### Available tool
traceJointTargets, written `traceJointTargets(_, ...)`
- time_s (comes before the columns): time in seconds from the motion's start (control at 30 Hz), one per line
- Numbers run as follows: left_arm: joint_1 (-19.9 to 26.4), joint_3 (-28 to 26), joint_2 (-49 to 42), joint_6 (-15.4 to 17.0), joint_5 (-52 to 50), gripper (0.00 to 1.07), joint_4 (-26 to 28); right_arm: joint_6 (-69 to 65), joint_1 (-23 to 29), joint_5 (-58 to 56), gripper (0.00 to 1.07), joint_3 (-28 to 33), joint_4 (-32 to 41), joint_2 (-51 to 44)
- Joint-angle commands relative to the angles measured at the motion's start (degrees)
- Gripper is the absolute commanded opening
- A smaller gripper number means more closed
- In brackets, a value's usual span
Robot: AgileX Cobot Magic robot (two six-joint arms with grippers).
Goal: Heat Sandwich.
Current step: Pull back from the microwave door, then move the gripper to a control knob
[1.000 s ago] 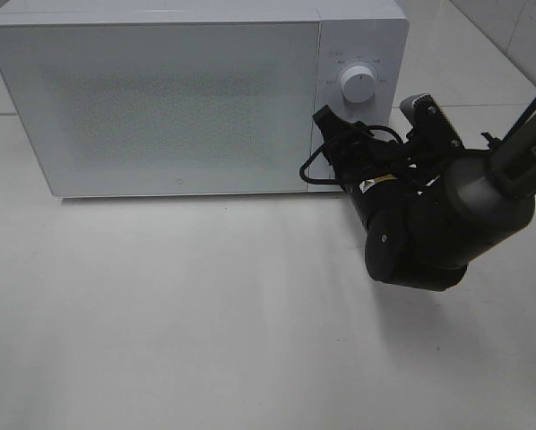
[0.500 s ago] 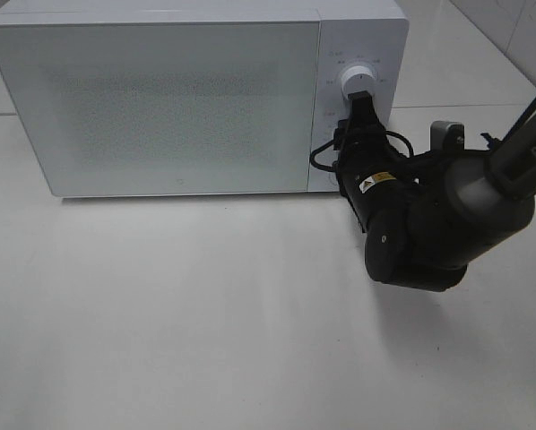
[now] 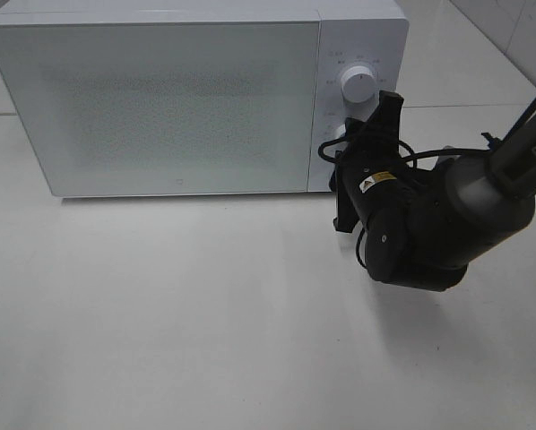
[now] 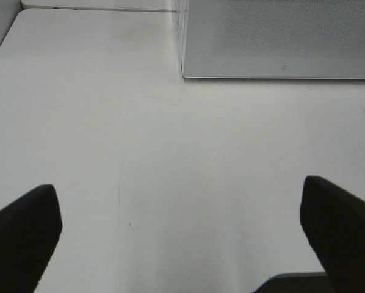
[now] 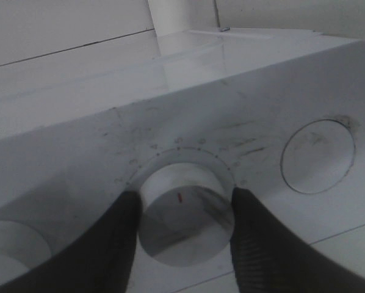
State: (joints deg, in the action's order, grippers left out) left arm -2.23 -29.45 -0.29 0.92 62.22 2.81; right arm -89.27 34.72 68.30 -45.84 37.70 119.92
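Jaws of the right tool [image 5: 184, 210], below the microwave's [image 3: 160, 98] upper dial [image 3: 358, 85], are now clasping its lower dial [image 5: 185, 232]; the left tool [image 4: 182, 238] is hanging open before the microwave; where the sandwich is, I cannot tell.

Lab-style robot bench: white microwave [image 3: 160, 98] on plain white table [image 3: 205, 313]

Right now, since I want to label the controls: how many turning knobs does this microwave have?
2. The upper knob stands free; the lower knob, beneath it, is clamped between the right gripper's fingers. The flat round button isn't counted; no other knob shows.
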Motion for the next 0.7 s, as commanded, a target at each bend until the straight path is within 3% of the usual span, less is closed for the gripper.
traceJointTargets(0.03,0.06,-0.06,-0.92,0.23,-0.74,1.00,0.46,-1.38,0.17,-0.40,0.12,-1.26,-7.10,-0.40)
traceJointTargets(0.5,0.06,-0.06,-0.92,0.23,-0.74,1.00,0.46,2.35,0.17,-0.34,0.16,-1.26,-6.99,-0.40)
traceJointTargets(0.7,0.06,-0.06,-0.92,0.23,-0.74,1.00,0.46,3.72,0.17,-0.29,0.26,-1.26,-5.16,-0.40)
